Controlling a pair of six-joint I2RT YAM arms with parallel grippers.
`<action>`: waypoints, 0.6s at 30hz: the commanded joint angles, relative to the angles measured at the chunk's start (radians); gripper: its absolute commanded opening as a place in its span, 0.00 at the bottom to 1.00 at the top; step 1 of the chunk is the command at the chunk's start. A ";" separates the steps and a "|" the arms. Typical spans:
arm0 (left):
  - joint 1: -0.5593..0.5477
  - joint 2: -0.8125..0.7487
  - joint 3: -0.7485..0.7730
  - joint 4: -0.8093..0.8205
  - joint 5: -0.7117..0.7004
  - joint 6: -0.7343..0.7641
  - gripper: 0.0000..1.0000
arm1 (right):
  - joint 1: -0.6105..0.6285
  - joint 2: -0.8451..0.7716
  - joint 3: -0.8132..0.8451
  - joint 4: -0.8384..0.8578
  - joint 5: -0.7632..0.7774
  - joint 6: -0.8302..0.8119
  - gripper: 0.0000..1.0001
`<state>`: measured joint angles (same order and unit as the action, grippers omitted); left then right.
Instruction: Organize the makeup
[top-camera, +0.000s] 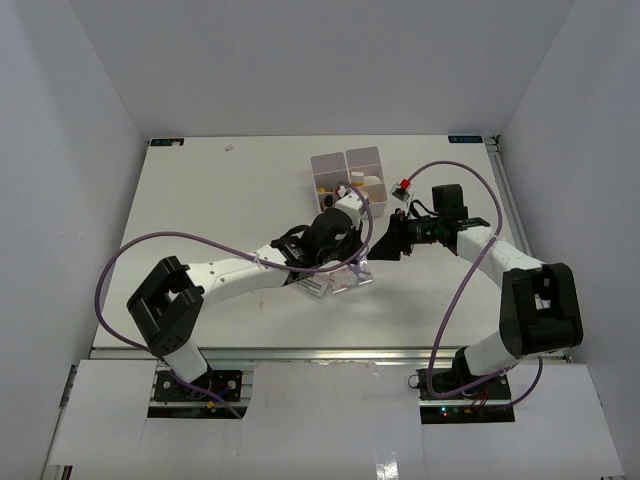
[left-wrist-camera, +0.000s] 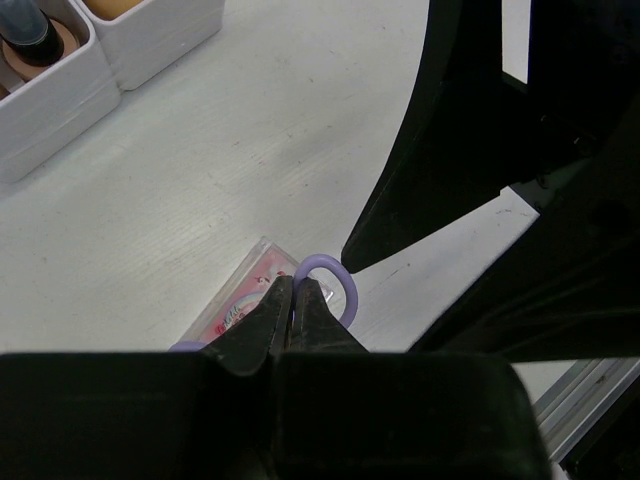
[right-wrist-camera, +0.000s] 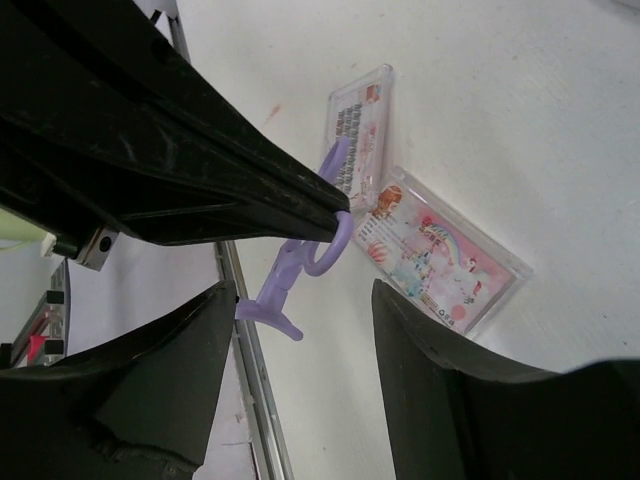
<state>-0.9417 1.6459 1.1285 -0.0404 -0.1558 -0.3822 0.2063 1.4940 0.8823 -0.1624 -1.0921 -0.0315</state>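
Observation:
My left gripper (left-wrist-camera: 293, 290) is shut on the ring end of the thin purple tool (right-wrist-camera: 300, 270) and holds it well above the table. My right gripper (right-wrist-camera: 300, 335) stands open, and the tool's free flared end hangs between its fingers, close to the left finger (right-wrist-camera: 190, 370). Two flat clear packets with pink-red print (right-wrist-camera: 440, 250) (right-wrist-camera: 360, 130) lie on the table under the tool. In the top view both grippers (top-camera: 352, 258) (top-camera: 380, 245) meet at the table's middle, above the packets (top-camera: 335, 283). The purple ring (left-wrist-camera: 343, 285) shows beside a packet (left-wrist-camera: 235, 305).
The white four-compartment box (top-camera: 347, 172) stands behind the grippers, with an orange sponge (left-wrist-camera: 120, 5) and a dark-capped bottle (left-wrist-camera: 30, 35) in its compartments. A small red-topped piece (top-camera: 403, 187) lies right of the box. The table's metal front rail (right-wrist-camera: 245, 330) runs close by.

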 joint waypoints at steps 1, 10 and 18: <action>-0.011 -0.021 0.043 0.031 -0.014 0.020 0.00 | 0.006 -0.007 0.048 -0.013 0.065 -0.018 0.59; -0.034 -0.011 0.052 0.033 -0.005 0.020 0.00 | 0.006 0.005 0.063 -0.026 0.045 -0.044 0.46; -0.049 0.008 0.075 0.033 -0.011 0.031 0.00 | 0.005 0.022 0.060 -0.025 0.015 -0.035 0.36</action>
<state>-0.9791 1.6541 1.1550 -0.0286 -0.1590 -0.3627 0.2081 1.4970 0.9073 -0.1833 -1.0417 -0.0593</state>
